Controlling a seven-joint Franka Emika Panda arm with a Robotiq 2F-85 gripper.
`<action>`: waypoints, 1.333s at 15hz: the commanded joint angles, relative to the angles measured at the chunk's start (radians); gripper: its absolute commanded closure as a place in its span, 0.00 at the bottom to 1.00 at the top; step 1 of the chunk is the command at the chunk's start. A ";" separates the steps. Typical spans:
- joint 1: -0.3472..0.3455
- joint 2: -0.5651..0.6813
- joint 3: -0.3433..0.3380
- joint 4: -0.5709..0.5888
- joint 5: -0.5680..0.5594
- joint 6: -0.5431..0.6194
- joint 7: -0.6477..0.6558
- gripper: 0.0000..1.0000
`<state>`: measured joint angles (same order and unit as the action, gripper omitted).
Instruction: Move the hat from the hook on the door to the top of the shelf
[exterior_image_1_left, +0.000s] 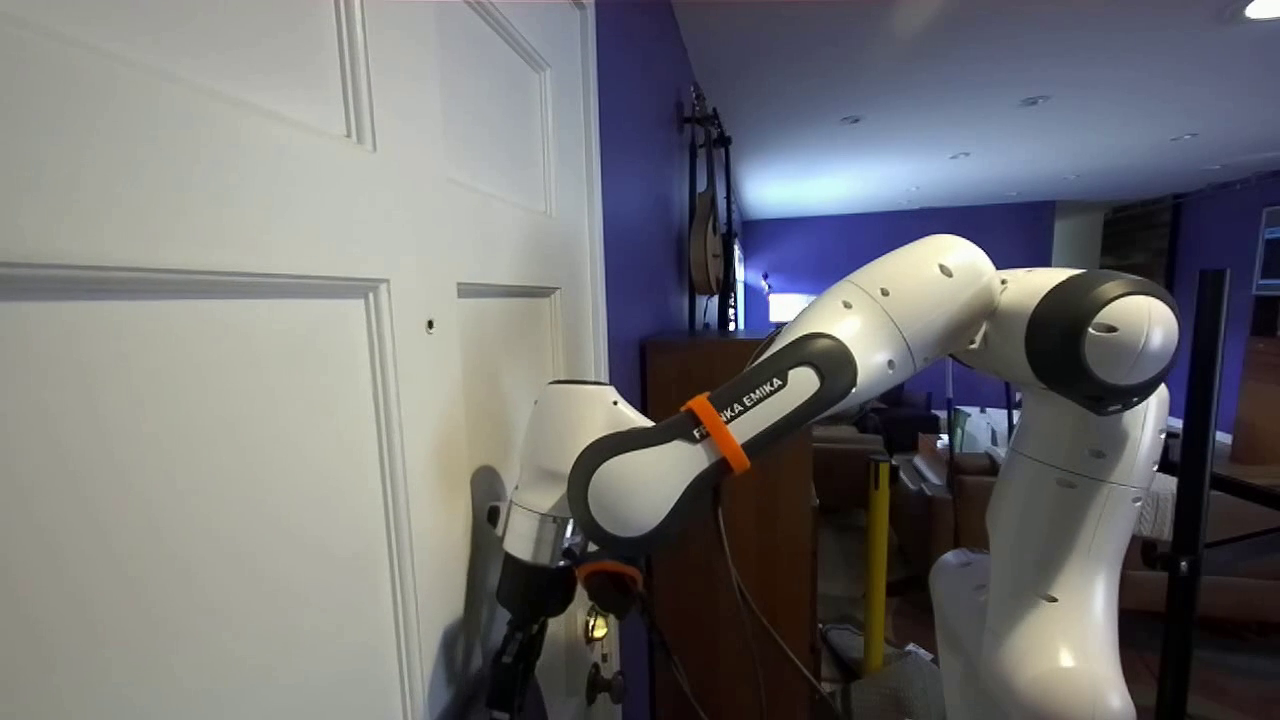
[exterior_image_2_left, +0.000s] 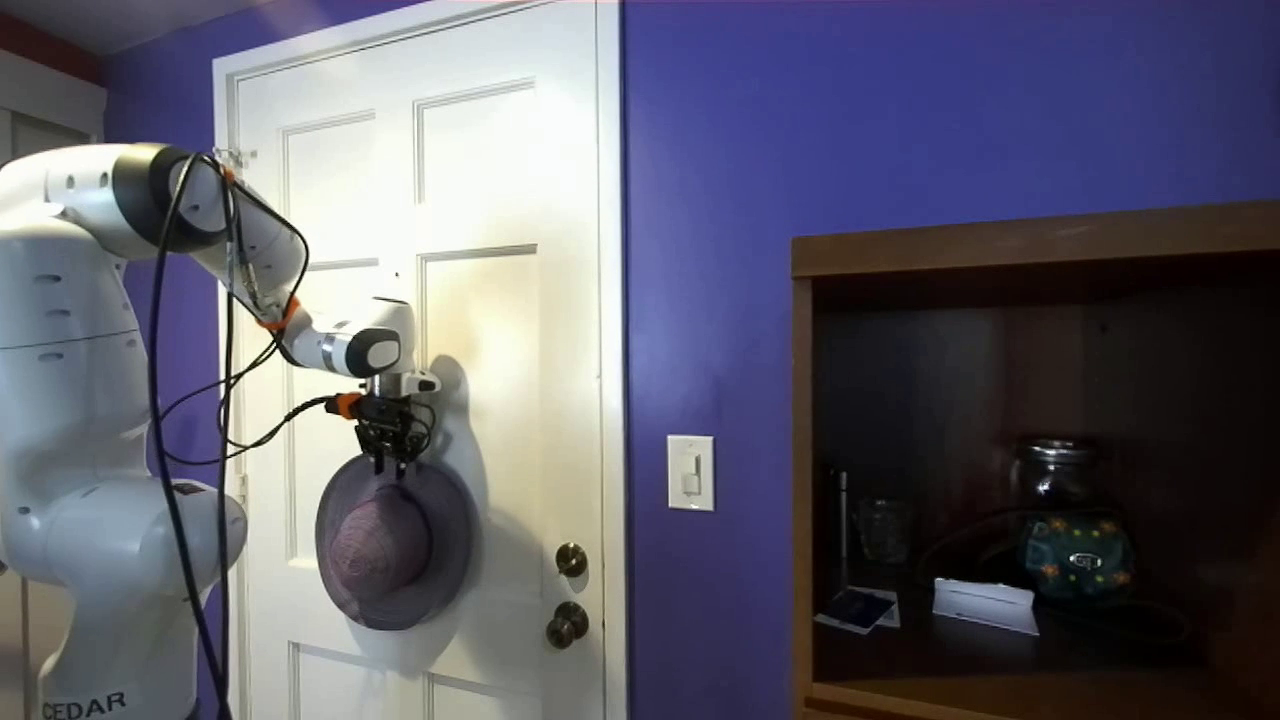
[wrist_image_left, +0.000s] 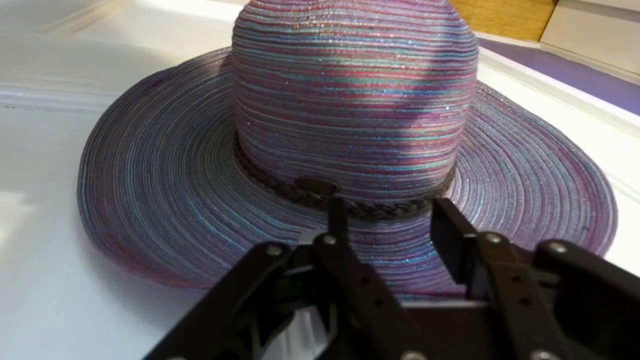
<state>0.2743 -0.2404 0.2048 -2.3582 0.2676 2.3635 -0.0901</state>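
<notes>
Gripper (wrist_image_left: 389, 210) points down, fingers (wrist_image_left: 450, 232) parted with a decent gap; can't see anything clamped. Hat (exterior_image_2_left: 385, 555) is straight below, hanging on the door (exterior_image_2_left: 500, 340), brim (wrist_image_left: 175, 190) roughly flat to it, crown (wrist_image_left: 355, 100) sticking out into the room. Tips overlap the upper brim in wrist view; contact, or whether any finger is behind the cloth, can't tell. Relation that matters: jaw spread looks to run along the brim's face, not across its edge. Brim's round, no long axis; edge direction is what counts. My read: closing like this risks skating off or just bunching cloth. Probably wants a wrist turn to get one finger either side of the top edge, then down. Hook not visible, likely behind the hat, so I'd lift before pulling clear. Shelf (exterior_image_2_left: 1000, 246) is well apart, past the light switch (exterior_image_2_left: 690, 473); placing not done.
</notes>
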 joint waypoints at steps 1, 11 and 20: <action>0.008 -0.078 -0.010 -0.018 0.022 -0.069 0.001 0.20; 0.005 -0.144 -0.012 -0.103 0.042 -0.135 0.080 0.00; 0.019 -0.045 -0.013 -0.161 0.061 0.120 0.047 0.00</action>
<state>0.2781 -0.3275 0.1970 -2.5136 0.2869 2.3928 -0.0235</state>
